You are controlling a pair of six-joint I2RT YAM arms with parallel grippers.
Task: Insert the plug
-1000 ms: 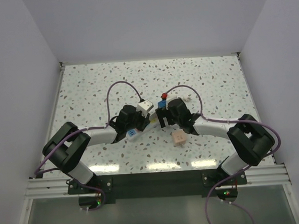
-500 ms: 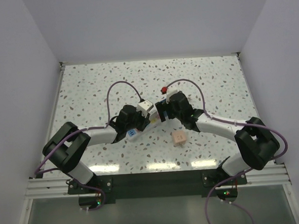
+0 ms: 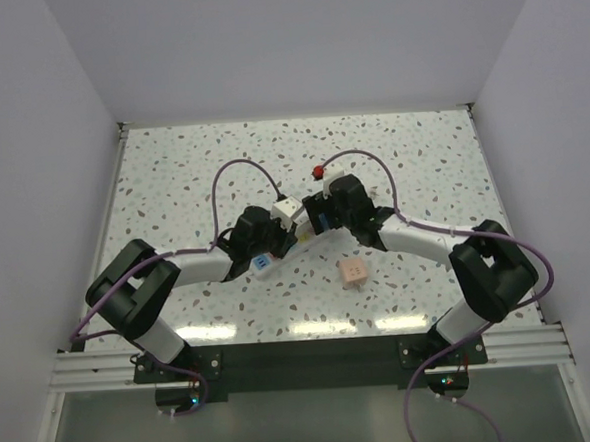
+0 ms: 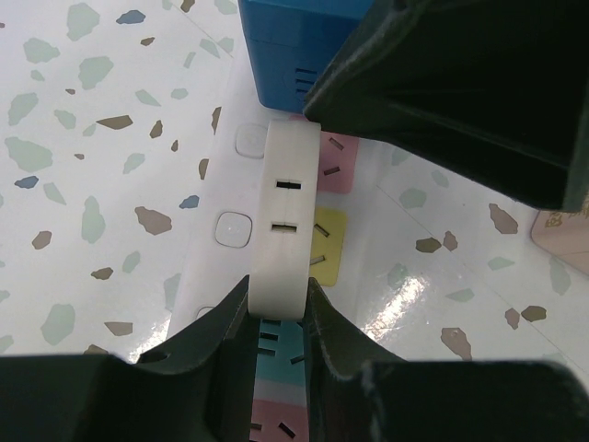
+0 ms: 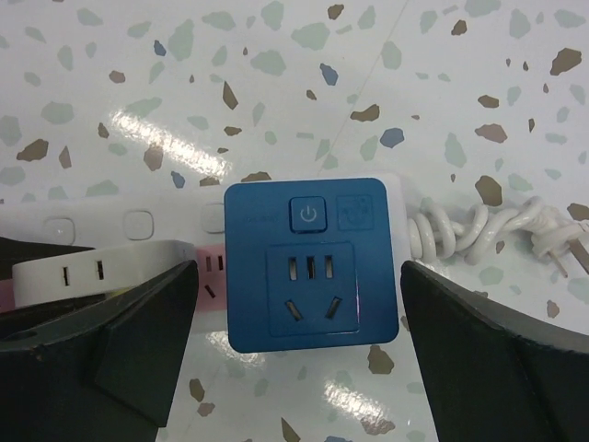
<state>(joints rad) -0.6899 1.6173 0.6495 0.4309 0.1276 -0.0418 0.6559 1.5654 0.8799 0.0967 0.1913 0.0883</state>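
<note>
A: Where is the plug?
B: The plug (image 4: pixel 290 216) stands on edge over the strip (image 4: pixel 329 247), above its pink and yellow sockets, about the middle of the worktop (image 3: pixel 192 167). The left gripper (image 4: pixel 281 299) is clamped on its near end.
A: Is it in?
B: That cannot be told. Its prongs are hidden, and whether it touches the sockets does not show. It looks picked up and lined up, but probably not pushed home.
A: And the right gripper?
B: The right gripper (image 5: pixel 296 276) has its fingers wide apart, one on each side of the blue cube (image 5: pixel 313 262) on the strip, gripping nothing. The blue cube sits just beyond the plug.
A: What is left?
B: Likely the press down into a socket, then the release. The right arm seems placed to close on the blue cube.
A: Anything else?
B: A tan block (image 3: pixel 353 271) lies toward the near edge, well apart.
</note>
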